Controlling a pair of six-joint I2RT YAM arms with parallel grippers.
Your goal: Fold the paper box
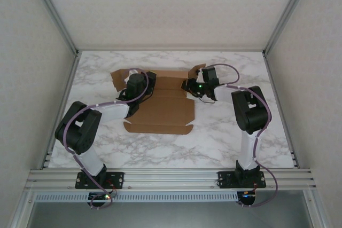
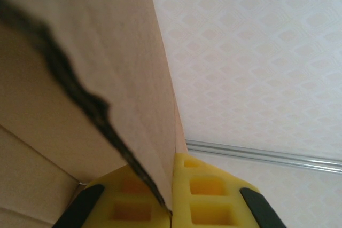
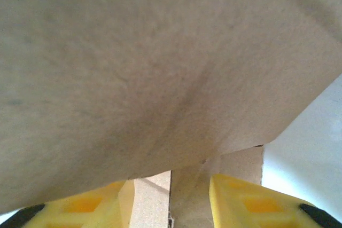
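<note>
The paper box (image 1: 160, 113) lies mostly flat and open on the marble table (image 1: 230, 137), about midway between the two arms, with its long front flap toward the arm bases and smaller flaps raised at the rear corners. The left gripper (image 1: 141, 85) sits over the box's left rear part. In the left wrist view its yellow fingers (image 2: 206, 196) are closed together on the edge of an upright cardboard panel, which runs down into the seam between them. Behind that panel are a patterned white wall (image 2: 256, 52) and an aluminium rail (image 2: 267, 156). The right gripper (image 1: 188, 86) is at the box's right rear corner, beside a lifted flap. From the right wrist camera its yellow fingers (image 3: 251, 201) stand partly apart, with a strip of cardboard showing in the gap and a broad flap spread close above them. No firm pinch on that cardboard can be made out.
</note>
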